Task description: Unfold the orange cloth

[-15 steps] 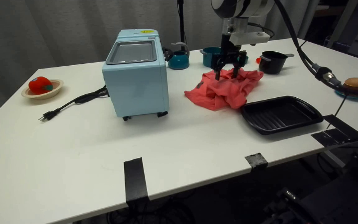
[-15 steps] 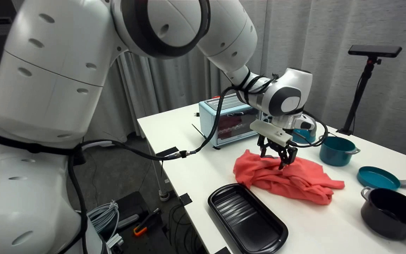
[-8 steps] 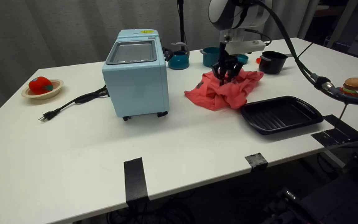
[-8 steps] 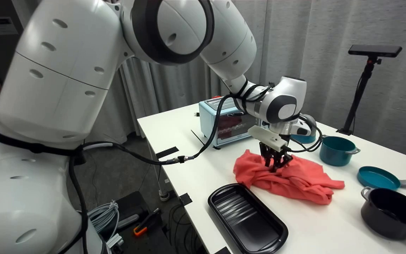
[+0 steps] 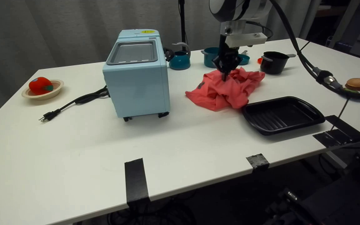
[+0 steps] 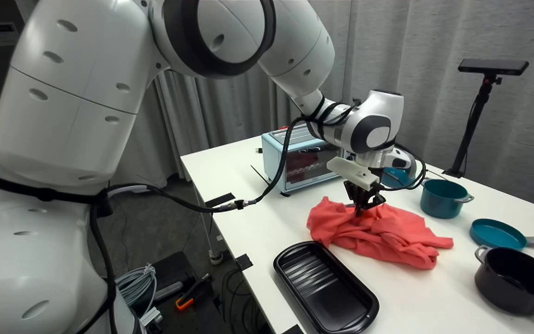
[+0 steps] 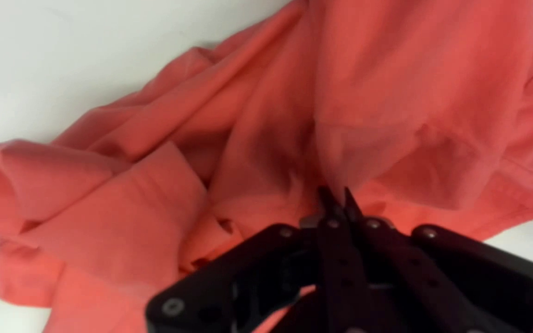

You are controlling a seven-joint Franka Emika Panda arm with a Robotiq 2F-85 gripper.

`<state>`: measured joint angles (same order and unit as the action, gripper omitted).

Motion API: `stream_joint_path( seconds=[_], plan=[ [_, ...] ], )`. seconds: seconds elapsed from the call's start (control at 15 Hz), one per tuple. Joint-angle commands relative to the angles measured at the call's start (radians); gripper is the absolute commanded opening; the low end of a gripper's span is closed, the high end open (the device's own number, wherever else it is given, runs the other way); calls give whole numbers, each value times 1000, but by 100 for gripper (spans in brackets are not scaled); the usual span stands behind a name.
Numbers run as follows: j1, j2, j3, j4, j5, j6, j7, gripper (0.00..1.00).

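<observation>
- Toaster oven [image 5: 136, 90] stands at nine o'clock from the orange cloth [image 5: 220, 93], well apart in an exterior view; I'd expect trouble there only if I swept the fabric too far that way.
- Teal pot [image 5: 210, 57] sits near, at eleven o'clock; a careless drag could snag or shove it.
- Orange cloth lies crumpled on the desk [image 5: 183, 140], so by my reckoning the unfolding has barely begun. Its layers overlap, and one pull could raise the whole bundle instead of a single layer.
- End effector [image 5: 224, 77] is toward twelve o'clock on the cloth, its tips together with a thin peak of fabric nipped between them in the wrist view. That bite looks shallow: a fast tug might let it slip. I can't tell whether it's a corner; if it's mid-fabric, lifting would merely make a tent.
- Black tray [image 5: 286, 115] sits at four o'clock, just beside the cloth; whether they touch, I can't tell. Pulling that way, I could drape fabric over its rim.
</observation>
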<state>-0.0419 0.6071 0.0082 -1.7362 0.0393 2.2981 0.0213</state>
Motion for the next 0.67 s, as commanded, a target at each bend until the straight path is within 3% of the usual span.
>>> stream_joint_path(
  seconds=[0.0,0.2,0.6],
  plan=[
    [-2,-116,-29,-50,-24,-44,-12,0],
    [-3,-215,-62,-82,-69,-135,-8,0],
    [-11,-376,-157,-162,-263,-473,72,0]
  ],
)
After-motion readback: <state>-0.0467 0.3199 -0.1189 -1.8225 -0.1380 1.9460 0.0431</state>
